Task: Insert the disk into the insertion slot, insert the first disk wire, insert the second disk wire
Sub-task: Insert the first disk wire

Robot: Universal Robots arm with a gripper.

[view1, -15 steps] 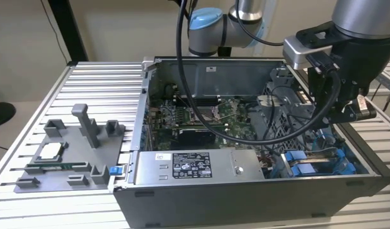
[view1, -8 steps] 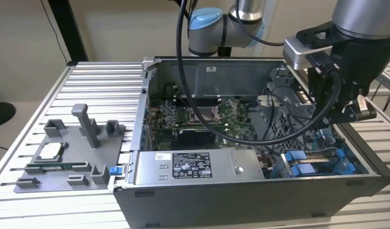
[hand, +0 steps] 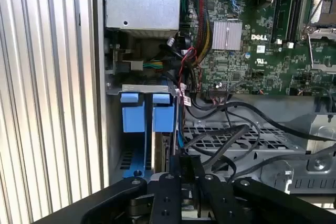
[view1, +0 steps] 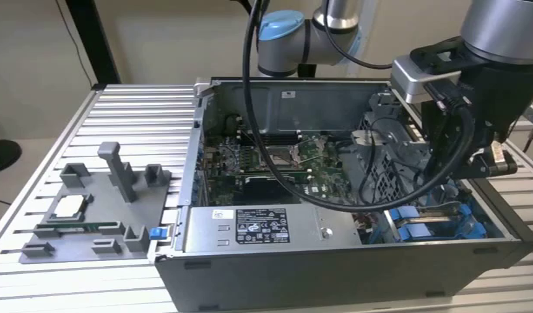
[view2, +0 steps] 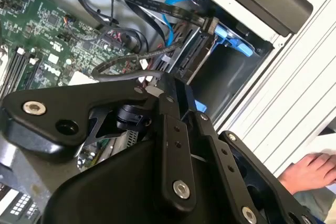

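The open computer case (view1: 336, 241) stands on the slatted table. In its front corner on the exterior view's right, two bright blue carrier frames (view1: 427, 225) sit upright in the drive bay. Their blue tabs (hand: 147, 114) stand side by side in the first wrist view, and one tab (view2: 233, 40) appears in the second wrist view. The disk (hand: 164, 153) shows edge-on in its carrier; its label is hidden. My gripper (view1: 449, 186) hangs inside the case right over this bay (hand: 184, 174). A flat black wire ends in a connector (view2: 209, 24) beside the bay, next to a blue wire (view2: 176, 3).
The green motherboard (view1: 275, 163) fills the case floor, with loose black cables (hand: 226, 135) across a perforated cage. The grey labelled power-supply box (view1: 262, 228) sits along the front. A grey fixture (view1: 92, 208) with parts lies at the exterior view's left. A person's hand (view2: 310, 171) rests outside the case.
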